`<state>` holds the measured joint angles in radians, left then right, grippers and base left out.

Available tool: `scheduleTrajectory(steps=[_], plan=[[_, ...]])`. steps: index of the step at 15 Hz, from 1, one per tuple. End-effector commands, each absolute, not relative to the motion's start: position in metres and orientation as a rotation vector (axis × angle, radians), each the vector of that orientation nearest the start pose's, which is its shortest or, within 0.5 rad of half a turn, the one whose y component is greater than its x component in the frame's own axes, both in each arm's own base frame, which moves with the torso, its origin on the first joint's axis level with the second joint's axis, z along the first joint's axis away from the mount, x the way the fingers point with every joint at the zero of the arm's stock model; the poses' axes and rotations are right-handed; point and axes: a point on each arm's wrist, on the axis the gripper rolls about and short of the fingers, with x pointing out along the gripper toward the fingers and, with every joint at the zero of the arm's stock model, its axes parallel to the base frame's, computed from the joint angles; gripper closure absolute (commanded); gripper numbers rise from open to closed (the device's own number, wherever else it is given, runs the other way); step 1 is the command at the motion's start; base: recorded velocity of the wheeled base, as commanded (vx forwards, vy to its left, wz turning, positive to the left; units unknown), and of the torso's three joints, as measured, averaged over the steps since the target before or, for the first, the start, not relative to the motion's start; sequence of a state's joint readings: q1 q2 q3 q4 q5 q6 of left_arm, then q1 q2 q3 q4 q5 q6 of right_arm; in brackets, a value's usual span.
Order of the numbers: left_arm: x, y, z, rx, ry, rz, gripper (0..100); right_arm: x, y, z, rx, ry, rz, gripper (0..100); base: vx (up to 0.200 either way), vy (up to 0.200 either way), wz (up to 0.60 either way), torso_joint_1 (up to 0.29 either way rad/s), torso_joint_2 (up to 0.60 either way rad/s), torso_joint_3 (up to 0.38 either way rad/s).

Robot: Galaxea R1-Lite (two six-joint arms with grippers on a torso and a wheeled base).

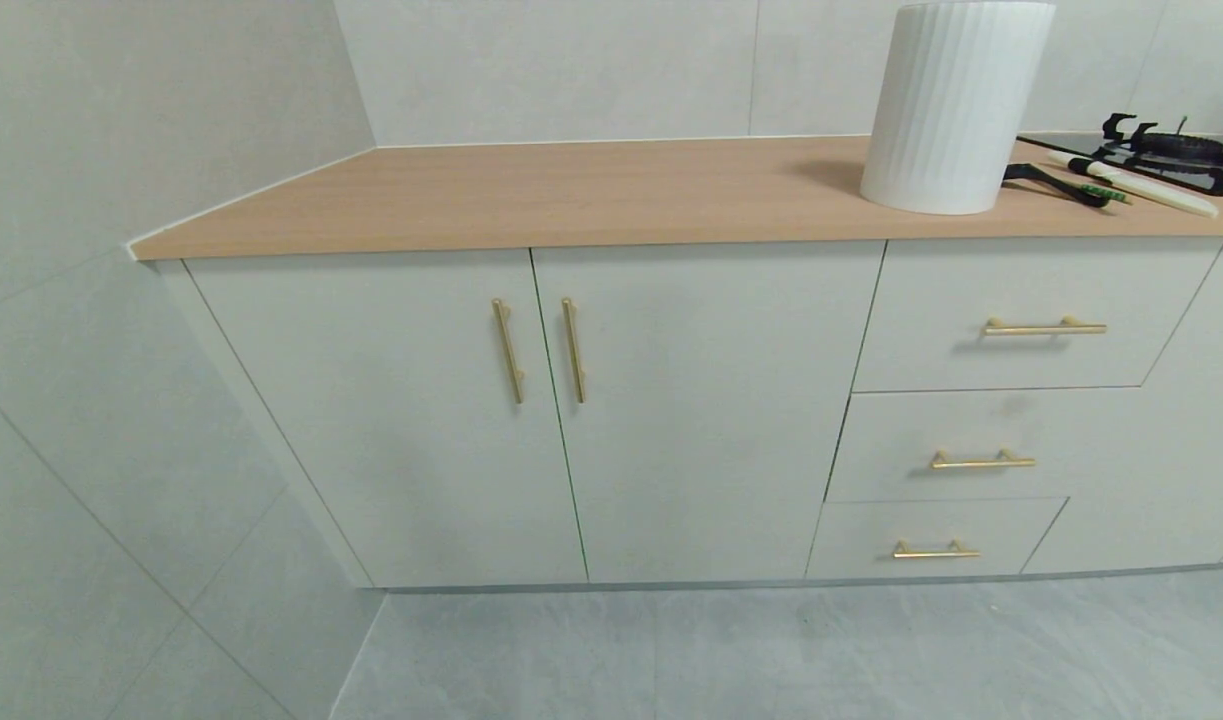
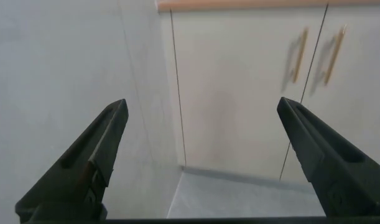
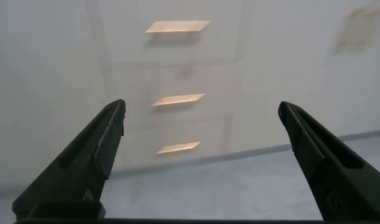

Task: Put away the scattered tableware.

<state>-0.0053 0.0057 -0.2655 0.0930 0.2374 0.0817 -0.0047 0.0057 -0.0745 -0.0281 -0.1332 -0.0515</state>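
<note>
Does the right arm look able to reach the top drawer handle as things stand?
Probably yes: the right gripper is open, faces the drawers, and nothing lies between it and the top drawer handle, though it is not yet close.

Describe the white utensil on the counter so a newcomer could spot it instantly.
Follow the wooden countertop to its right end, past the tall white ribbed container. The white utensil lies flat just right of that container, in front of the black stove grate. Unlike the black utensil beside it, it is long, pale and slim.
</note>
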Motion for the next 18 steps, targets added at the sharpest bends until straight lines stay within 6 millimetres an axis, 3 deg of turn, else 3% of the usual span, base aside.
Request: scheduleTrajectory(steps=[1, 7, 18], plan=[[-0.025, 0.004, 0.092, 0.096, -0.142, 0.203, 0, -0.023, -0.001, 0.08, -0.028, -0.042, -0.067, 0, 0.0, 0.0, 0.0, 0.0, 0.0, 0.0], [-0.023, 0.0, 0.075, 0.046, 0.009, 0.0, 0, -0.023, 0.0, 0.076, -0.029, 0.001, 0.008, 0, 0.0, 0.0, 0.0, 0.0, 0.0, 0.0], [-0.023, 0.0, 0.076, -0.005, -0.002, 0.0, 0, -0.023, 0.0, 0.076, -0.029, 0.003, 0.008, 0, 0.0, 0.0, 0.0, 0.0, 0.0, 0.0]])
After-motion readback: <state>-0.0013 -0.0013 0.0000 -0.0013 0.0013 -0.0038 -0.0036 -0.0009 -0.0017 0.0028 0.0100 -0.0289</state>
